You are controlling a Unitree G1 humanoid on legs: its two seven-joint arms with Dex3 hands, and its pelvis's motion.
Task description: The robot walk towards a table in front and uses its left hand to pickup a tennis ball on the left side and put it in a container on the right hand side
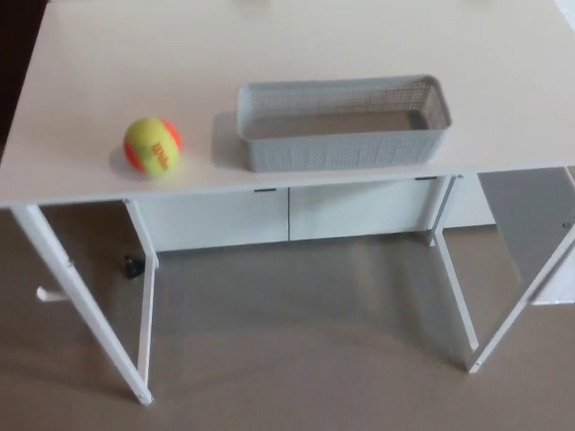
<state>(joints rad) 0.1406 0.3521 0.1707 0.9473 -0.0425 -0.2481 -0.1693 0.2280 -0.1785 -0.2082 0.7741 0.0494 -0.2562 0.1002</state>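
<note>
Neither the left hand nor the right hand shows in the head view, so whether the fingers are wide, narrow or holding anything cannot be told, and places can only be given across the picture rather than from the fingers. The round yellow-and-orange felt tennis ball (153, 145) lies on the left part of the flat white rectangular table (296, 45), close to its front edge, with its orange patch and a dark printed mark turned upward. To the ball's right, apart from it with a strip of bare tabletop between them, stands the long grey rectangular container (344, 153) of perforated plastic. It is upright, its long side runs along the table's front edge, and its bare bottom shows. Slanted white legs (85, 310) carry the table at both ends. Behind them, under the tabletop, a low white cabinet (287, 211) stands on the grey-beige carpeted floor (296, 359). A small black object (133, 265) lies on the floor near the left legs.
</note>
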